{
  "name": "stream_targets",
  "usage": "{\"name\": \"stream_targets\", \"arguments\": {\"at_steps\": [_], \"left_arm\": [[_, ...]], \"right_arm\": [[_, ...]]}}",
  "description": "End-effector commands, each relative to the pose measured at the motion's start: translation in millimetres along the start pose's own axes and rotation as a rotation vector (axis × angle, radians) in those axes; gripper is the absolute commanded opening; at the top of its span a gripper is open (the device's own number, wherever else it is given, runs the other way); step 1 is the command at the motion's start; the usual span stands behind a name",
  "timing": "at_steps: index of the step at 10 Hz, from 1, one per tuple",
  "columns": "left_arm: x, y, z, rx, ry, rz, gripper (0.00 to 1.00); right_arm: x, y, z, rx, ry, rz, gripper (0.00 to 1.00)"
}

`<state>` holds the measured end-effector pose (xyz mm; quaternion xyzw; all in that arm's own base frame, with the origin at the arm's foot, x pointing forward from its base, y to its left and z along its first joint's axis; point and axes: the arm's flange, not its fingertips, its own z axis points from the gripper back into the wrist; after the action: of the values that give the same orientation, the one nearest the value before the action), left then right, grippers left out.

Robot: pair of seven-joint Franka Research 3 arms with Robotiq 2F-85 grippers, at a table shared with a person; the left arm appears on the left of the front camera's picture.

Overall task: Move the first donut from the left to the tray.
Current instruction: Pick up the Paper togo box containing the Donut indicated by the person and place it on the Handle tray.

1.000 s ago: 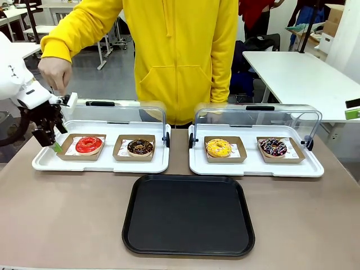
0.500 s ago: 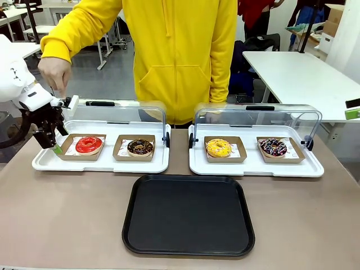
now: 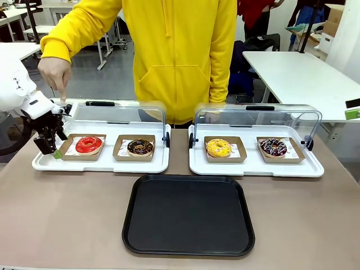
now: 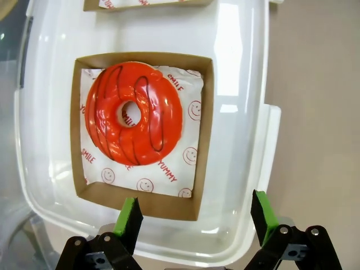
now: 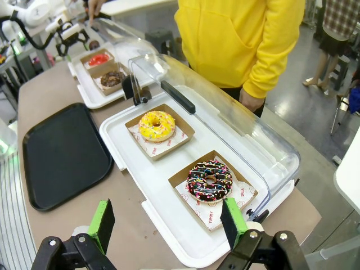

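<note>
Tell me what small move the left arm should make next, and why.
Probably ease the left gripper forward and down so its open jaws straddle the near wall of the cardboard tray. One green pad sits at that wall, the other over the white tray's rim, and the red donut lies untouched ahead.

The left arm [image 3: 12,84] at the frame's left edge is round and white. Its jaws are black with green pads [image 4: 128,216] and tiny silver screws [image 4: 279,229]. The person [image 3: 169,34] wears a bright yellow hoodie [image 3: 180,79].
</note>
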<state>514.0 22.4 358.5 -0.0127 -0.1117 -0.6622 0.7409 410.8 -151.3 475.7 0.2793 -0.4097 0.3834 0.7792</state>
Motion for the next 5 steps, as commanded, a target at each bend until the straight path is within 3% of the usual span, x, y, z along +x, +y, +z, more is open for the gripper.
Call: {"name": "stream_targets", "arguments": {"at_steps": [1,5], "left_arm": [[2,-5,-13,0.054,0.051,-0.014,1.00],[1,1,-27,0.140,0.112,0.001,1.00]], "right_arm": [[2,-2,-2,-0.002,-0.033,0.010,1.00],[2,-2,-2,-0.002,-0.033,0.010,1.00]]}}
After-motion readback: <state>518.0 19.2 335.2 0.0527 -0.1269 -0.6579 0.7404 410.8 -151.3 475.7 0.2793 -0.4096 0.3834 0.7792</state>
